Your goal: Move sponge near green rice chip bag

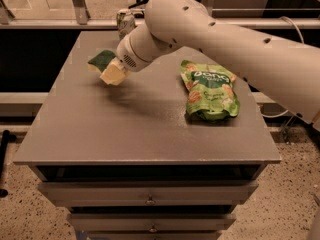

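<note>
The sponge (102, 59), dark green on top with a pale yellow base, is at the back left of the grey table (140, 134). My gripper (114, 74) is at the end of the white arm, which reaches in from the right. It is shut on the sponge and holds it just above the tabletop, with the green top sticking out to the left. The green rice chip bag (210, 89) lies flat on the right side of the table. It is about two sponge lengths to the right of the gripper and apart from it.
A small green-and-white drink can (125, 21) stands at the table's back edge, partly behind my arm. The table has drawers (150, 200) below its front edge. A dark gap lies to the left, and there is speckled floor around the table.
</note>
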`<state>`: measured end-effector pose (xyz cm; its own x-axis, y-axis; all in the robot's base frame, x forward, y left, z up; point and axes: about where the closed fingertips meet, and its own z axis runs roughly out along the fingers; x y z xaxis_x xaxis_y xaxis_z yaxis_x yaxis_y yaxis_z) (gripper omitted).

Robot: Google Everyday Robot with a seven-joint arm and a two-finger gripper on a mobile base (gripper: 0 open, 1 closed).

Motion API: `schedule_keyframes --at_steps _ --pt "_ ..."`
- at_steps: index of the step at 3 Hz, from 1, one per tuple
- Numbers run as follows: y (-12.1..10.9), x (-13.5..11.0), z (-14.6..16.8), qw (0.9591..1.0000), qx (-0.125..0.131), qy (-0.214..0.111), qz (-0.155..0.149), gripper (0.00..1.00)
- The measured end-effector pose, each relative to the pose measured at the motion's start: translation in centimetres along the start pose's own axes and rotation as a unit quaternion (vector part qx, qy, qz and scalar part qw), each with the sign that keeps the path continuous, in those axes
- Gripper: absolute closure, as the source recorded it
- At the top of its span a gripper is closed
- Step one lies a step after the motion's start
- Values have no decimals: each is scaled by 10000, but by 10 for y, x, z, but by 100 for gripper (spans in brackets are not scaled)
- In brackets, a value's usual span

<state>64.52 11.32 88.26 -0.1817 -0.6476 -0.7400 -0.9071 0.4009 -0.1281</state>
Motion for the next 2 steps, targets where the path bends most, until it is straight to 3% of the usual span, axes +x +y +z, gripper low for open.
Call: schedule_keyframes --at_steps 1,2 --pt "-34 11 -1 9993 367 93 0 100" --pt "-82 27 -11 9960 822 349 6 100"
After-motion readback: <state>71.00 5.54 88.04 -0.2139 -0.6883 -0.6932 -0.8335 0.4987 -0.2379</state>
